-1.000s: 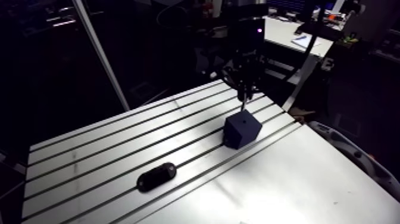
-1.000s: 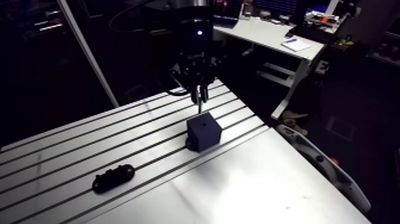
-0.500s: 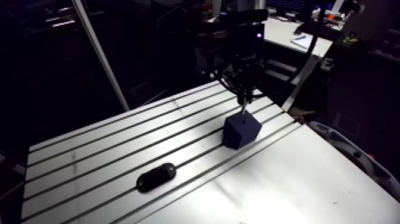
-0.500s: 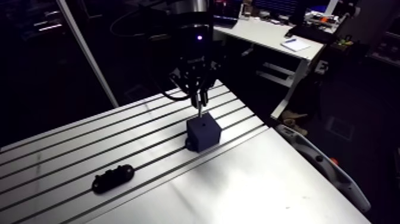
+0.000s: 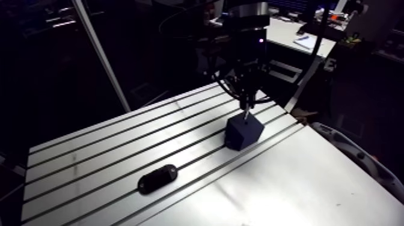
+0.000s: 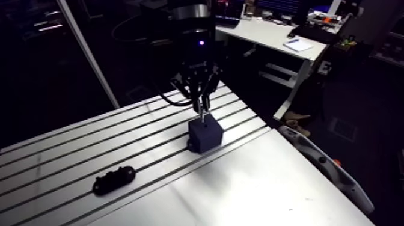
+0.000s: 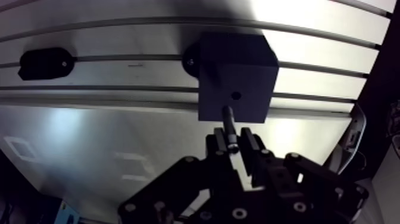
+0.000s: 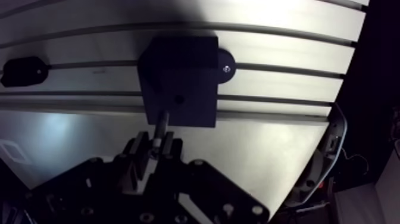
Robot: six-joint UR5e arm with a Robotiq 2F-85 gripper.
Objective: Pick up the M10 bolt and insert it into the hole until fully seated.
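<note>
So your slim dark metal bolt (image 7: 228, 126) is pinched by its upper end between the fingertips of the black two-finger gripper (image 7: 233, 143), with the shank poking straight out ahead of it. The fingers (image 7: 219, 143) are closed down to a narrow gap, just the bolt's width, and there's nothing else in them.

The tip sits over the top face of the dark navy cube block (image 7: 238, 65), close to the edge nearest the gripper. You can't tell from either view whether it's actually touching that face. Taking the gripper's forward as 12 o'clock, the small round hole (image 7: 236, 95) in that face is at about 1 o'clock from the tip. It's close but not lined up, so the bolt isn't in it.

A round black foot with a screw (image 8: 225, 67) sticks out of one side of the block, over a slot. In the arm view the gripper hangs at 12 o'clock over the block on the slotted aluminium table (image 5: 108, 153), with the bolt roughly upright. A black oblong piece with rounded ends (image 5: 157, 178) lies flat at about 8 o'clock from the block, well apart.
</note>
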